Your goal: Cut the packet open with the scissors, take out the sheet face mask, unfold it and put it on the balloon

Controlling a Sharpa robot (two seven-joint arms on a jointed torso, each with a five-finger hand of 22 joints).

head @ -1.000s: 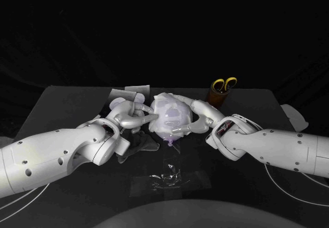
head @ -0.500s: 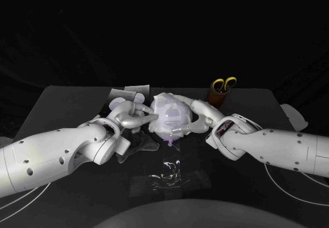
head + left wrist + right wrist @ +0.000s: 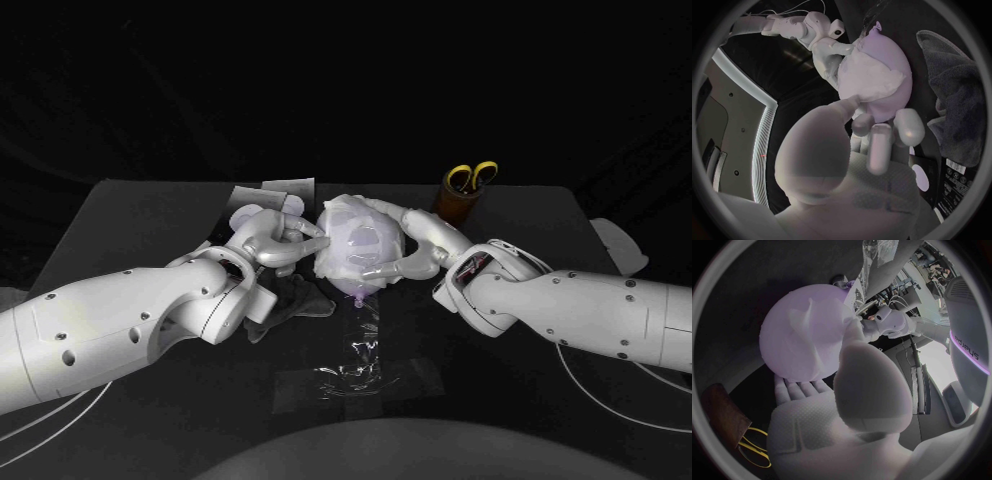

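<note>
Standing in brown cup point(image 3: 459, 208), scissors point(image 3: 472, 178)

We can half read one word: dark lettering running sideways on the white casing point(image 3: 967, 347) at the circle's rim in the right wrist view, seemingly "sharpa". The packet point(image 3: 953, 176), at the left wrist view's rim, bears a barcode and print too small to read.

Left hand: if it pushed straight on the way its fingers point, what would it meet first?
The pale lilac rubber balloon, draped with the white sheet face mask. The left hand has its fingers right at it, apparently touching, with the right hand on the far side.
</note>
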